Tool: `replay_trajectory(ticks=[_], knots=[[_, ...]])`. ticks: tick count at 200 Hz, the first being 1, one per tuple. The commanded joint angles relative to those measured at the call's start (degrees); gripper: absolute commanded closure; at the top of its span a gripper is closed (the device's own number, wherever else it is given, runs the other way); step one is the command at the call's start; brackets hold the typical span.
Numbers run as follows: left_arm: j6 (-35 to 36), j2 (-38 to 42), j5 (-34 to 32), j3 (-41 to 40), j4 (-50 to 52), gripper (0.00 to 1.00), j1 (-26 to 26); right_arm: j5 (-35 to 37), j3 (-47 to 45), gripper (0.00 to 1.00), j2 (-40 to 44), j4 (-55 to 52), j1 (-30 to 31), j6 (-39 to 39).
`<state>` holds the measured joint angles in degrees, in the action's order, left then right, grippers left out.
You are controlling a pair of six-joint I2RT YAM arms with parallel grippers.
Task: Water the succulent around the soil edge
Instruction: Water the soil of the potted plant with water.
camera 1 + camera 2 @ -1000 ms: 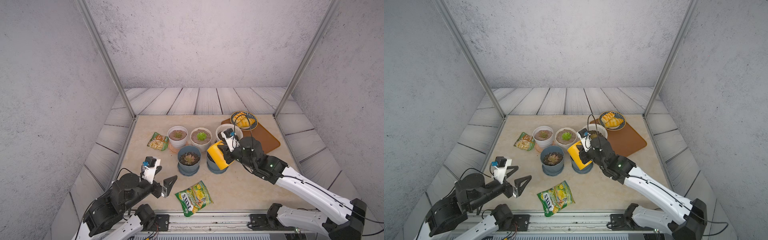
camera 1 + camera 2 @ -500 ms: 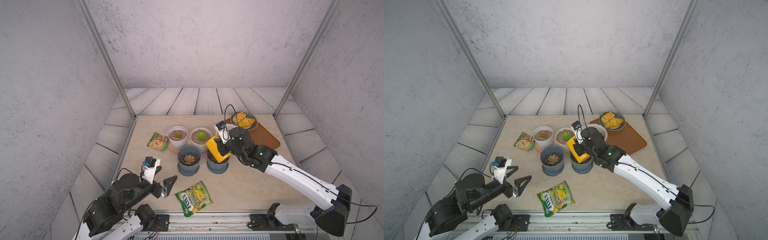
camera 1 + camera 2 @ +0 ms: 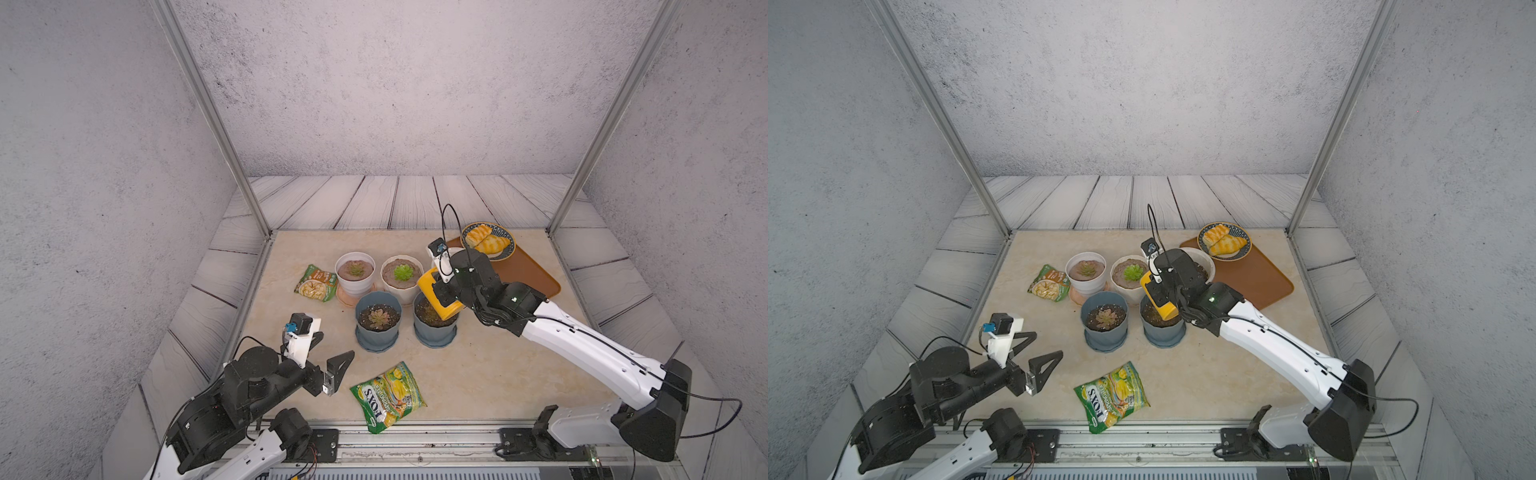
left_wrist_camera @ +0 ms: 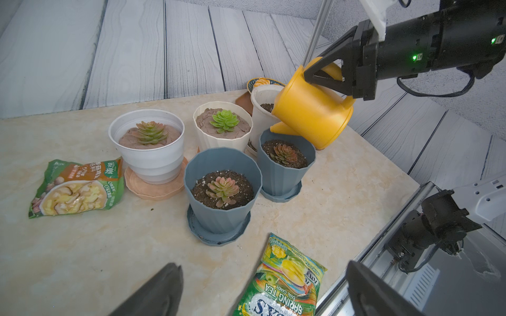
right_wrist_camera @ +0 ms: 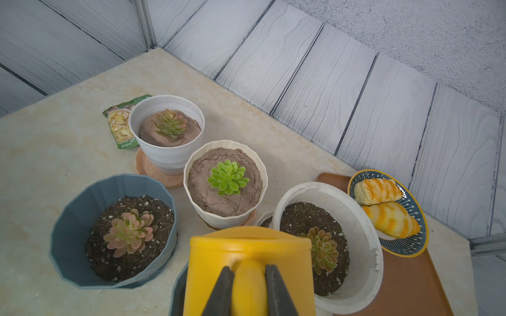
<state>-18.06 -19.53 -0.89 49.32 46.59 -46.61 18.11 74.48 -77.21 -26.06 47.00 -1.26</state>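
**Spill risk at the rim**

The right gripper (image 5: 249, 276) clamps the can (image 4: 312, 115) by its handle, tipped over the blue pot (image 4: 284, 177) beneath it. The spout (image 4: 282, 128) hangs at the far soil edge, just beside the succulent (image 4: 284, 153). Too steep a tilt likely wets the rosette; drifting outward sends water over the rim. The left gripper (image 3: 328, 351) sits wide open, well apart.

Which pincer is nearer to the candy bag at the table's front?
Left. The left pincer hovers open beside the candy bag, on its left side. The right pincer is farther back, shut on the watering can above a blue pot.
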Motion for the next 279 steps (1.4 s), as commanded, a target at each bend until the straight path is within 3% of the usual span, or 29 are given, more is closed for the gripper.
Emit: replay_trajectory(ticks=[1, 129, 279], knots=[[0.14, -0.16, -0.85, -0.45, 0.33, 0.02, 0.37, 3.16, 1.72, 1.0, 0.49, -1.5, -0.15, 0.5], [-0.04, -0.87, -1.4, -0.45, 0.5, 0.02, 0.56, 5.18, 1.09, 1.0, 4.69, -8.92, -0.16, -1.02], [-0.22, -0.63, -1.66, -0.39, 0.52, 0.02, 1.08, -3.1, 5.03, 1.0, 7.47, -19.69, -0.21, -5.4]])
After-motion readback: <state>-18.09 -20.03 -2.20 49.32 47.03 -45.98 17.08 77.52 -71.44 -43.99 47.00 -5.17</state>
